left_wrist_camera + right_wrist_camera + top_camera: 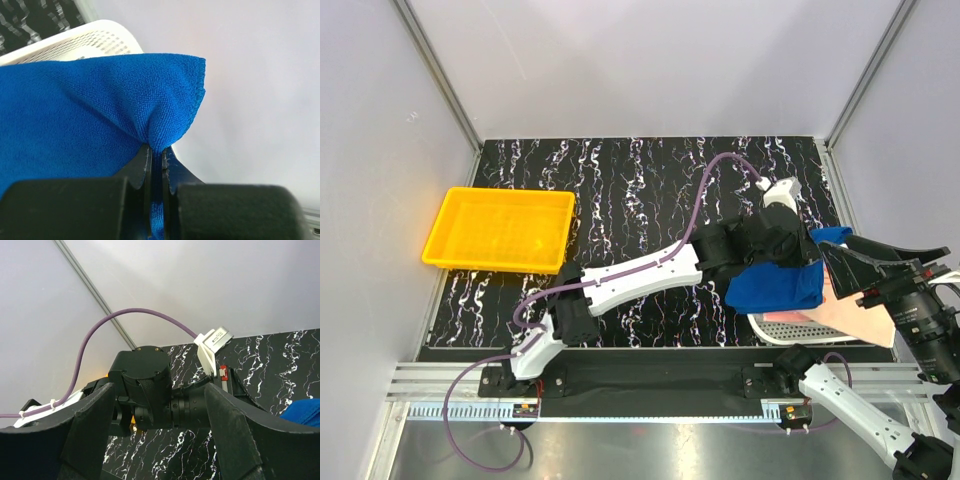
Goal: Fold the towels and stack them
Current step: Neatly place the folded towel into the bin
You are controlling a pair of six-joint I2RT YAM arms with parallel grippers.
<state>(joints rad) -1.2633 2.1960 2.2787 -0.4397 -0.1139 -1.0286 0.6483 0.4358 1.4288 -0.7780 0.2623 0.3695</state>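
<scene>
— What crowds the basket [782,328]?
— The left arm [640,272] reaches across the table [650,180] to it from the left. The left gripper [157,160] is pinched on a blue towel [775,285] that hangs over the basket's far rim. On the basket's right the right gripper [835,268], fingers spread, sits just beside that towel, above a pink towel [865,318].
— Any room?
— Bare table lies beyond the basket and to its left, as far as the tray [445,228], well apart. The wall [910,150] closes off the basket's right.
</scene>
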